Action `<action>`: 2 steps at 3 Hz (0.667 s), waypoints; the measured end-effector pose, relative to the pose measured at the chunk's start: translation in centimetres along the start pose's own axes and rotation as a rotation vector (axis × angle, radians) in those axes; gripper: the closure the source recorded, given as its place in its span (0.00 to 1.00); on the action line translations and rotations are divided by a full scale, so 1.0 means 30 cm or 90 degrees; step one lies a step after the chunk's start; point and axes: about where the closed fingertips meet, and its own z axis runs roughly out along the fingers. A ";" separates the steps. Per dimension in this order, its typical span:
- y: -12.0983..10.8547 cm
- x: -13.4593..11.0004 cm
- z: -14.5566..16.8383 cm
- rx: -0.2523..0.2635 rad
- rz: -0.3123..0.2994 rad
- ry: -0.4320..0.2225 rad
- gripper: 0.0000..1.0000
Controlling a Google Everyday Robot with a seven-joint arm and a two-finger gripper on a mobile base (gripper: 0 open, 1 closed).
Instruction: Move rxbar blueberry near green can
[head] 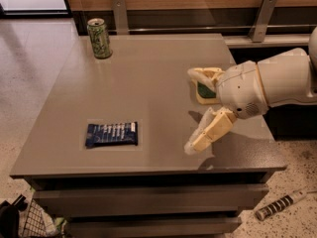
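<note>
The rxbar blueberry, a flat dark blue wrapper with white lettering, lies near the front left of the grey table. The green can stands upright at the table's far left corner. My gripper hangs over the right side of the table, well to the right of the bar. It is open and empty, with one cream finger high and one low. The bar and the can are far apart.
A yellow sponge with a dark green top lies on the table right behind the gripper, partly hidden by it. A striped cylindrical object lies on the floor at the lower right. A wire basket sits on the floor at the lower left.
</note>
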 end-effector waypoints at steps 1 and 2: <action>0.000 0.000 0.000 0.000 0.000 0.000 0.00; 0.001 -0.022 0.093 -0.026 0.003 -0.027 0.00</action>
